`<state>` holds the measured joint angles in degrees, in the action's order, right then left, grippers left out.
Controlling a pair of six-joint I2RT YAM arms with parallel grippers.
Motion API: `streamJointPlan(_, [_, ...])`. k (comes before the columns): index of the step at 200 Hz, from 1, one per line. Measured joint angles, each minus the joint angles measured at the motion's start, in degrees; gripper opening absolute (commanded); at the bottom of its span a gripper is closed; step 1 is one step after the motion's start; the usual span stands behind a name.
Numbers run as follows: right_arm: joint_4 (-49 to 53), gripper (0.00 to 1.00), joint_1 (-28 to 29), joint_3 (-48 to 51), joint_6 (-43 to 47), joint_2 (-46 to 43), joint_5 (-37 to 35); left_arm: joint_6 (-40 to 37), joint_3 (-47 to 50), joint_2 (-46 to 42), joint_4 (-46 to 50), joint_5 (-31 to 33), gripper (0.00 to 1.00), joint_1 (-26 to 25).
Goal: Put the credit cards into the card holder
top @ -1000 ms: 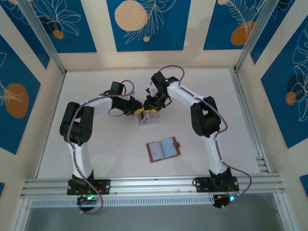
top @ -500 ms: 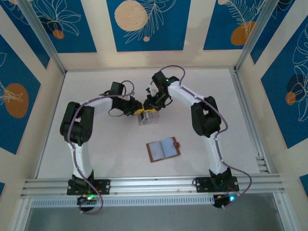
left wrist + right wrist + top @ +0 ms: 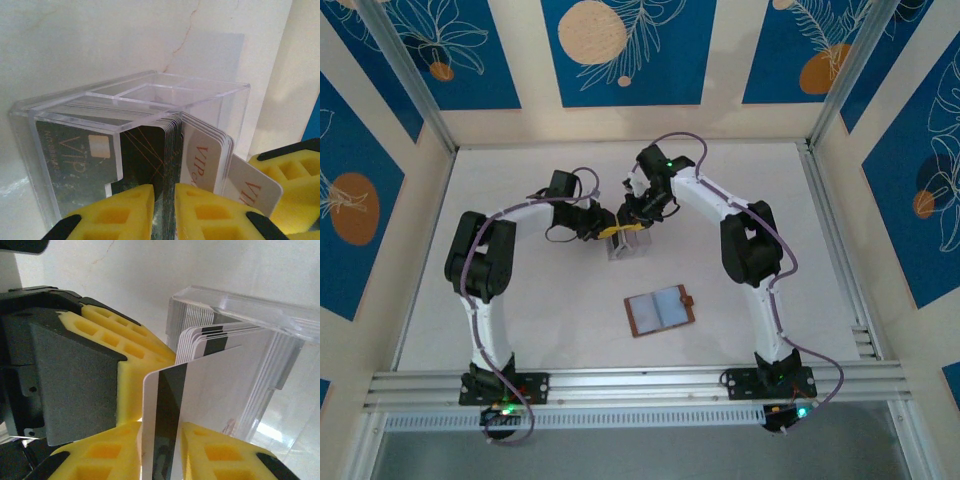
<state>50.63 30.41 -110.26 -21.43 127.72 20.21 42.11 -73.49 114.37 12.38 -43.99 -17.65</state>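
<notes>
The credit cards (image 3: 170,150) stand packed in a clear slotted stand (image 3: 626,246) at the table's middle back. My left gripper (image 3: 164,210) is shut on a dark bundle of them; in the top view this gripper (image 3: 609,231) reaches the stand from the left. White VIP cards (image 3: 202,160) stand beside that bundle. My right gripper (image 3: 162,455) is closing on one white card with a black stripe (image 3: 170,410), partly drawn out of the stand. From above, it (image 3: 633,222) meets the stand from the right. The card holder (image 3: 660,310), a brown wallet, lies open and apart.
The stand's clear wall (image 3: 280,365) rises just right of the striped card. The left gripper's yellow finger (image 3: 125,340) and dark body crowd the right wrist view. Bare white table (image 3: 520,320) surrounds the wallet; an aluminium rail (image 3: 640,382) runs along the near edge.
The right arm's elbow has shifted slightly to the right. Both grippers stay at the stand, and the wallet has not moved.
</notes>
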Motion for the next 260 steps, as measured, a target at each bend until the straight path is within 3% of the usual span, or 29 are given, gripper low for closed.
streamJointPlan(90, [0.81,0.11,-0.79,0.02,-0.92,-0.50,-0.98,-0.02,0.00,0.04,0.00,-0.13,0.19,0.00])
streamJointPlan(182, [2.75,0.00,-1.73,0.74,-1.03,-3.82,-6.38,-0.04,-0.02,-0.02,0.07,-0.11,0.19,0.00])
streamJointPlan(260, [2.75,0.00,-1.73,2.75,-1.03,-10.95,-12.98,-2.05,-0.02,-9.25,6.45,1.75,0.21,0.42])
